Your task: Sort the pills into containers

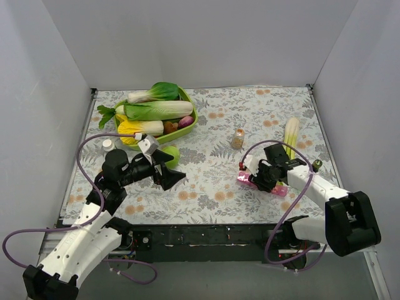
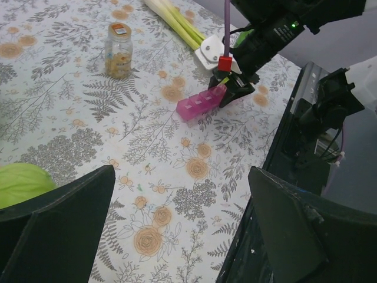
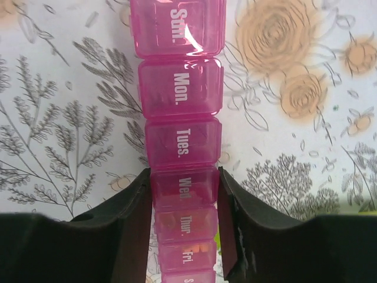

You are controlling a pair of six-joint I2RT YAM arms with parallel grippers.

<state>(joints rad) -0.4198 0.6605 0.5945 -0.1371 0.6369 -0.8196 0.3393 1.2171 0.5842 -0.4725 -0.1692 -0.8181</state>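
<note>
Straddling the pink pill organiser [image 3: 179, 94] across its narrow width, the right claw [image 3: 182, 177] is clamped on it. One finger presses each long wall at about the "Wed." compartment, slightly past the middle of the strip. In the right wrist view the organiser's long axis runs straight ahead from the claw. "Sun.", "Mon." and "Tues." stretch out beyond the fingertips, while "Thur." and "Fri." lie back between the fingers toward the wrist. The grip is therefore square to the long axis, so the longer free end would hang forward of the fingers if the strip were lifted.

The organiser lies flat on the floral table [image 1: 250, 119], right of centre, well inward of the right arm's base. The left claw [image 1: 170, 177] hovers with its fingers spread wide and nothing between them. It is well apart from the organiser, on the other side of the table, and points toward it. The right arm is plainly the nearer one. A small clear jar [image 1: 237, 139] with brownish contents stands just beyond the organiser, toward the far wall.
</note>
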